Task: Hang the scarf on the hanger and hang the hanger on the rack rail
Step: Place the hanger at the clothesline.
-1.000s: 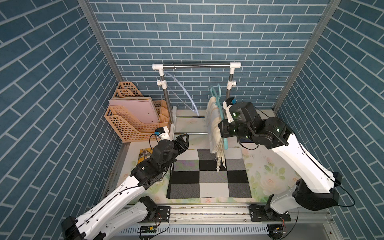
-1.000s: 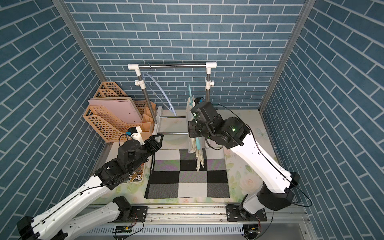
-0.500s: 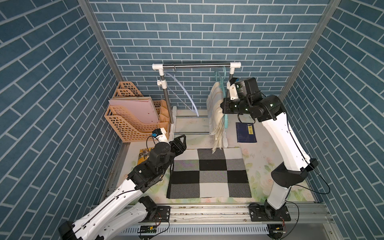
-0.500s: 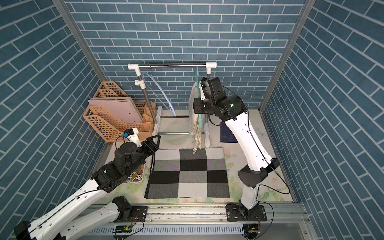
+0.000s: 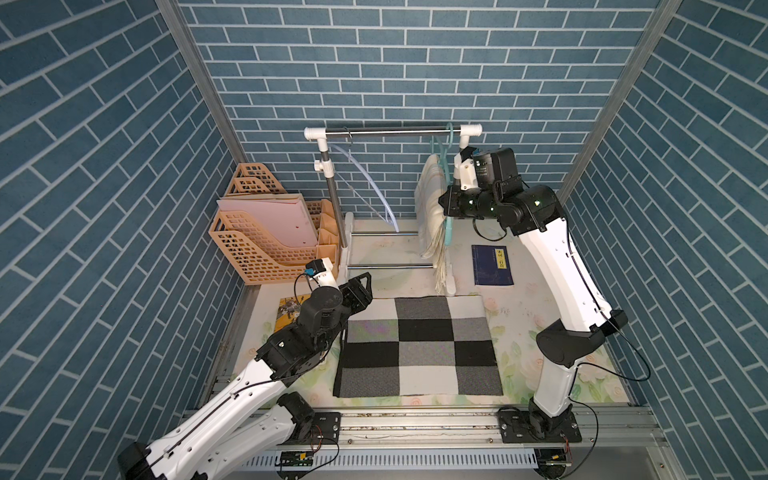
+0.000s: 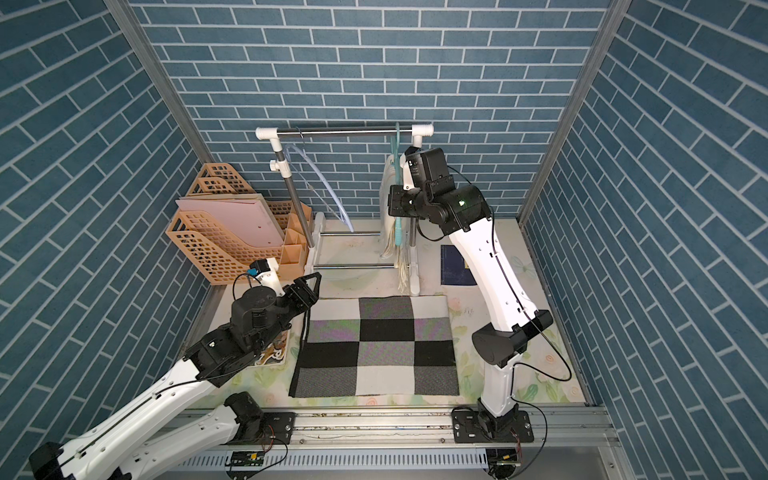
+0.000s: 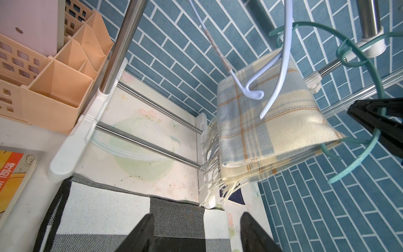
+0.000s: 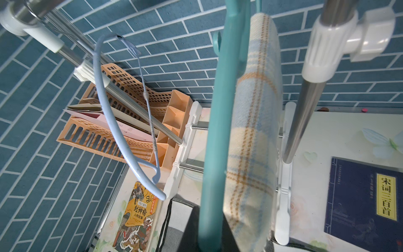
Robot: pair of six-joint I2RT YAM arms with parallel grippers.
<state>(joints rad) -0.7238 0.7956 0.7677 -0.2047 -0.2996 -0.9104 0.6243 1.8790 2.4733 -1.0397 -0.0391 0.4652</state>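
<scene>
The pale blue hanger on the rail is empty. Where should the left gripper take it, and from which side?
Take the pale blue hanger on its thin curved arm, near the low end, coming from the front with the open left gripper. It hangs free from the rail, and that side looks unblocked.

Enclosure: back wall [image 5: 415, 62], left side wall [image 5: 83, 208] and right side wall [image 5: 685, 208], all faced with blue brick-pattern panelling with pale joints. Aluminium corner posts [image 5: 197, 75] mark the rear corners.

The bench [image 5: 536, 299] carries a pale floral cover. A black, grey and white checkered mat [image 5: 419, 349] lies flat on it.

A garment rack [image 5: 395, 132] (steel bar, white plastic fittings) stands at the rear. An orange file organiser [image 5: 257, 253] sits beside the rack, near the left side wall. A dark blue book [image 5: 492, 266] lies flat on the bench.

Lighting is even.
</scene>
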